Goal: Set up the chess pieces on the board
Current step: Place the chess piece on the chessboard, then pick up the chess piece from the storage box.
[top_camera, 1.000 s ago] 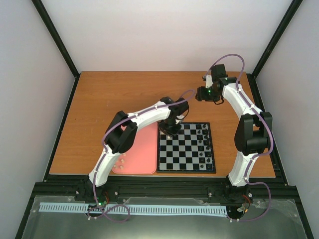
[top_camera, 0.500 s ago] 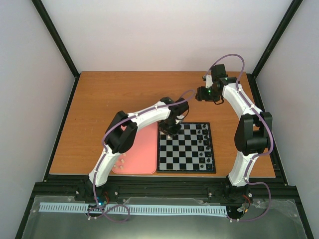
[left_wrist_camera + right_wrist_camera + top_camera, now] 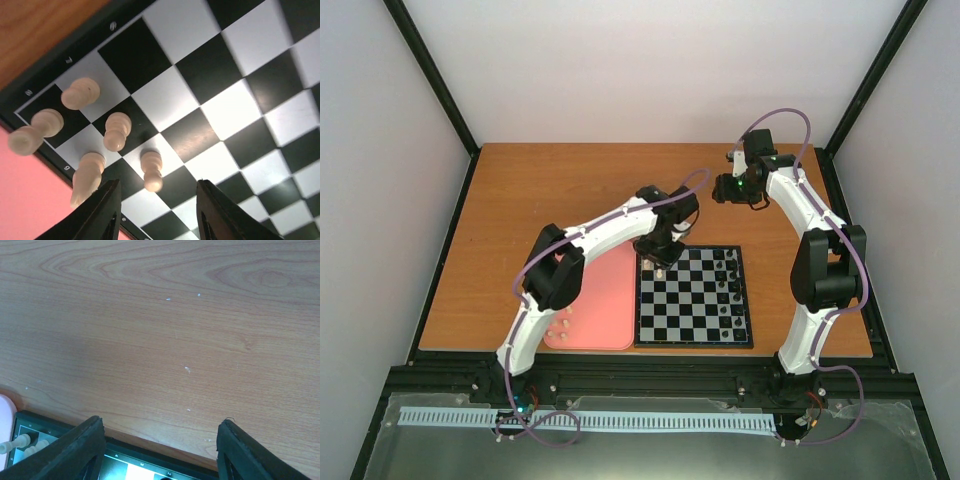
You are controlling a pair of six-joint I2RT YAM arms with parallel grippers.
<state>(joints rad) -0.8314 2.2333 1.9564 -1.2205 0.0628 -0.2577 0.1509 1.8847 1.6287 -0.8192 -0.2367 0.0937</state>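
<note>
Brown wood-grain counter [image 3: 550, 190], white walls, black frame around the cell. Left hand [image 3: 157, 189] is released: its dark fingers [image 3: 102, 215] are spread with nothing between them, and it hovers over the far left corner of the square black-and-white chequered board [image 3: 225, 100]. Just past the fingertips, five small cream-white chess pieces [image 3: 117, 131] stand on the corner squares, bunched in the two rows next to the board's thin black border. The nearest one lines up with the gap between the fingers and is apart from both. Beyond that border is the salmon-pink rounded tray [image 3: 605, 295], which lies along the board's left side; whether they touch is hard to tell. A few loose cream pieces [image 3: 561, 328] lie at its near left corner, too small to identify. Small black chess figures [image 3: 728, 285] stand in two lines along the board's right side. Middle squares are bare. Right hand [image 3: 160, 440] is also released, with fingers wide and nothing held. It hangs over plain counter beyond the board's far edge, well apart from the left hand. Its wrist view shows mostly wood grain, with the board's far border and a couple of cream pieces at the lower left. Purple cables [image 3: 790, 120] loop off both white arms.
</note>
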